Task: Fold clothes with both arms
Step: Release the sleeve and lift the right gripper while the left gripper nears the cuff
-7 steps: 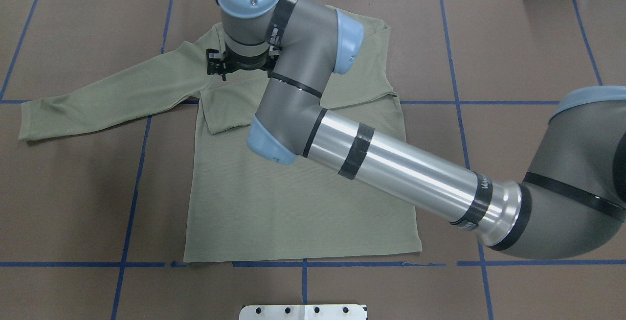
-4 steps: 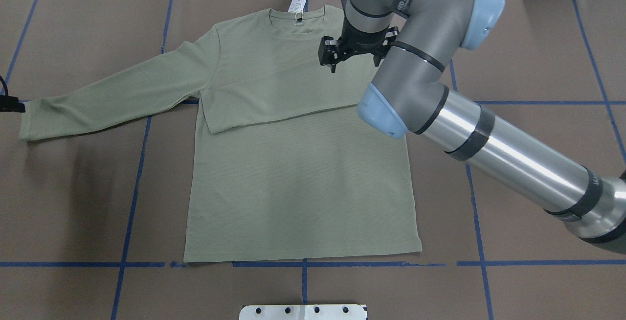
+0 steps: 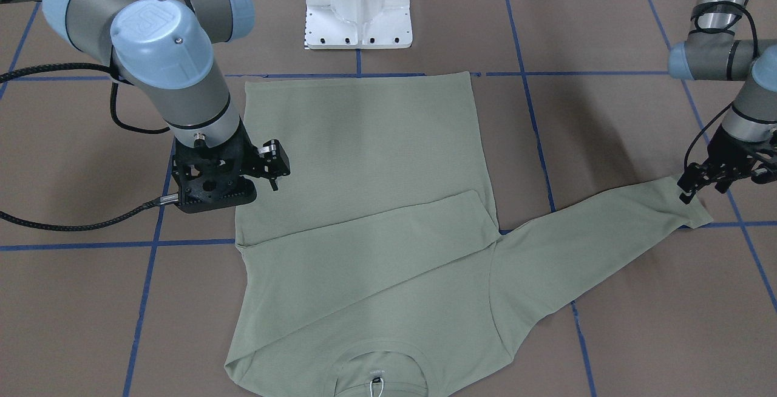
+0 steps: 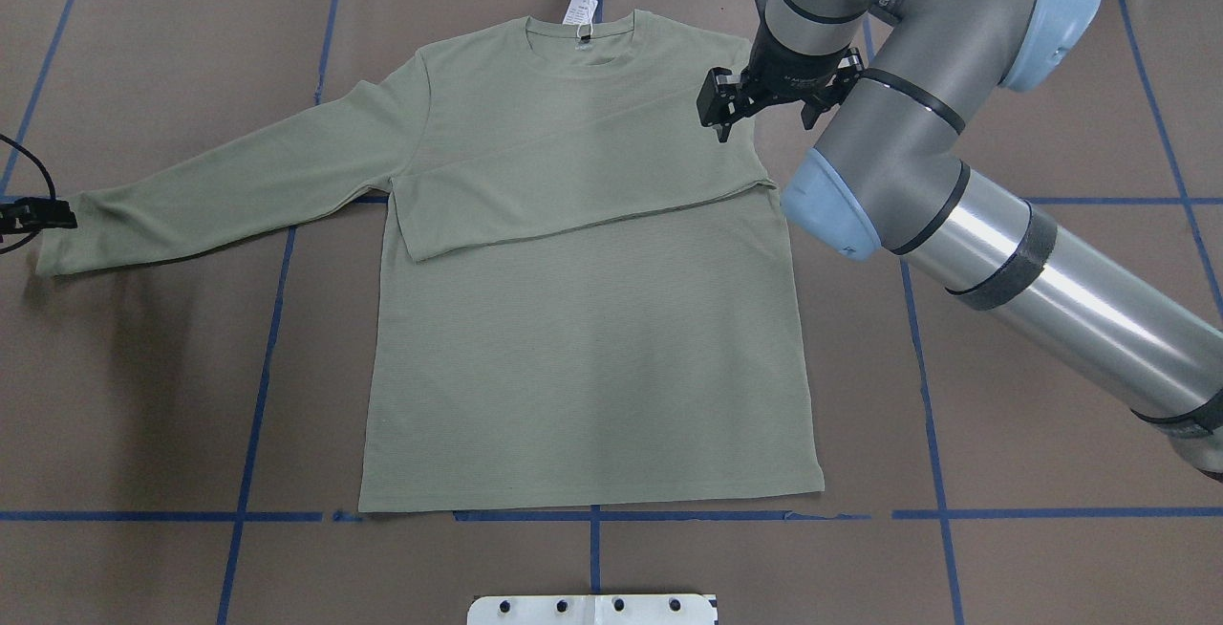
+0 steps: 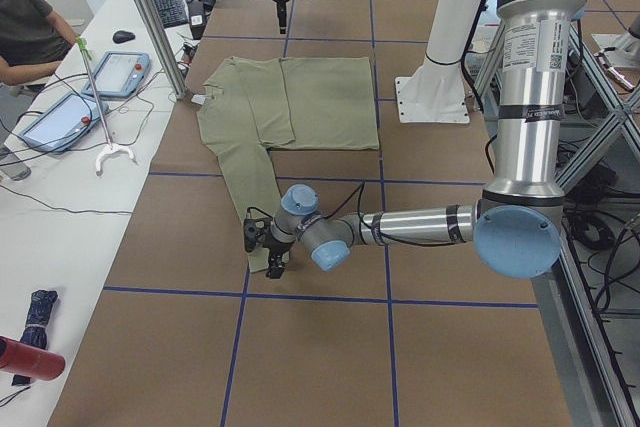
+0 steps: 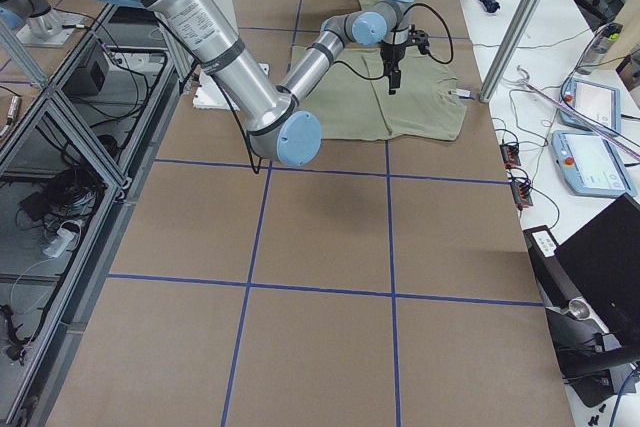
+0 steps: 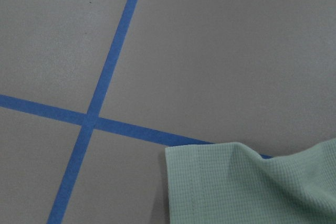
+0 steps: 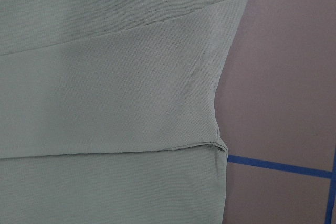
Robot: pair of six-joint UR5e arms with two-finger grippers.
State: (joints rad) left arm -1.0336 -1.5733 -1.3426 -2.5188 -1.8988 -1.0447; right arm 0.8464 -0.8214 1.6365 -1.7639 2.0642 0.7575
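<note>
The clothes are one sage-green long-sleeved shirt (image 4: 592, 348) lying flat, neck at the far side with a white hang tag (image 4: 577, 10). One sleeve (image 4: 573, 195) is folded across the chest. The other sleeve (image 4: 220, 185) stretches out to the overhead view's left. My right gripper (image 4: 721, 123) hovers over the shoulder on that view's right and looks open and empty (image 3: 273, 181). My left gripper (image 3: 686, 193) stands at the outstretched cuff, fingers apart, tips at the cuff's edge (image 4: 38, 216). The left wrist view shows the cuff (image 7: 252, 187) slightly rumpled, with no fingers in sight.
Brown table cover (image 4: 1051, 80) with blue tape lines (image 4: 258, 396). The white pedestal base (image 3: 358, 8) stands at the robot's edge. In the exterior left view a person (image 5: 25, 27) sits at a side bench with tablets (image 5: 60, 117) and cables.
My right arm swung from the shirt's left shoulder across to its right shoulder, leaving the folded sleeve on the chest. My left gripper came in at the outstretched cuff.
</note>
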